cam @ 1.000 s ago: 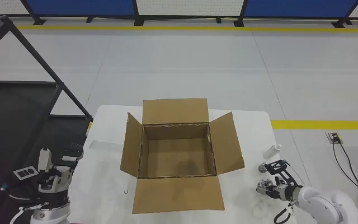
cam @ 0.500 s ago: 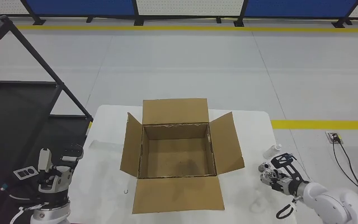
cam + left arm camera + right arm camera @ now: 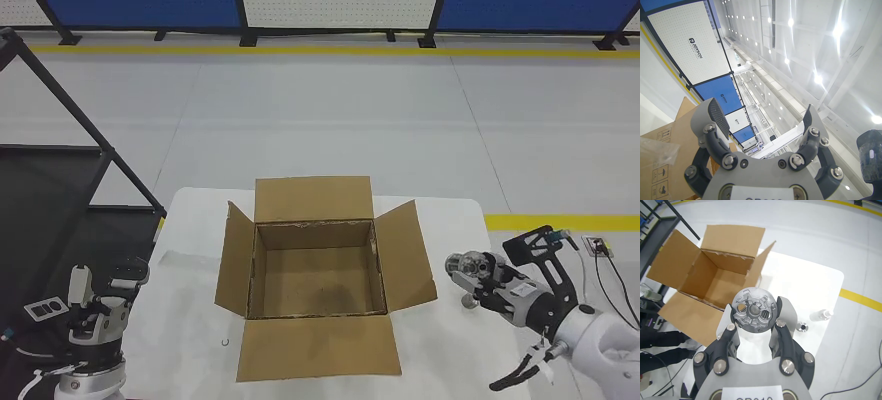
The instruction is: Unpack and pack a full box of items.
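A metal disc (image 3: 464,266) in the right gripper (image 3: 470,270), beside the open cardboard box (image 3: 315,280).
From above, the box sits mid-counter (image 3: 195,260), mouth upward and all four flaps spread, with the disc hanging just off its right flap. In the left wrist view the left gripper (image 3: 762,121) is spread wide on nothing and points at the ceiling, with a box wall and a crumpled plastic bag (image 3: 659,149) beside it. In the right wrist view the jaws clamp the disc's rim, its flat notched face toward the camera. Beyond it a small bottle (image 3: 820,315) stands upright, with a short metal cylinder (image 3: 803,326) just beside it.
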